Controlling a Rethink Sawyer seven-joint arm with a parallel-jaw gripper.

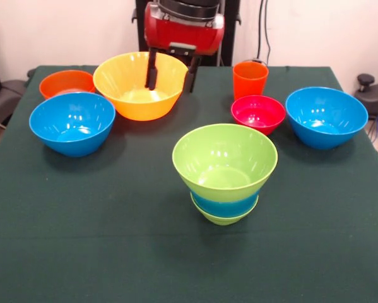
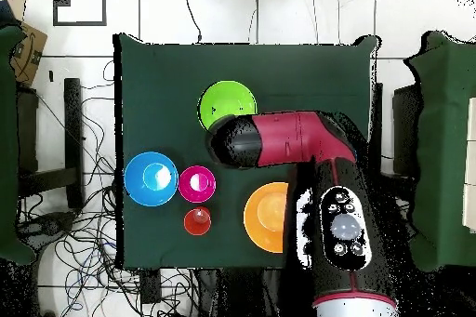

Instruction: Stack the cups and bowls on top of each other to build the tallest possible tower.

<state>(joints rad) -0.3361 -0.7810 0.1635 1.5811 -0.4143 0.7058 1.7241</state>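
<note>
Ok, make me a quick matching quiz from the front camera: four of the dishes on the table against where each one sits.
Things:
1. orange cup
2. yellow bowl
3. lime green bowl
4. red-pink bowl

Places:
A. behind the gripper
B. top of the tower
C. just in front of the orange cup
D. back of the table, behind the red-pink bowl

Pairs: 1-D, 2-A, 3-B, 4-C

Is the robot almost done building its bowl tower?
Not yet. The tower is three nested glossy plastic bowls: lime on blue on green. The gripper hangs open and empty in front of the big yellow bowl. Left: two blue bowls, the orange bowl, the pink bowl, the orange cup.
</note>
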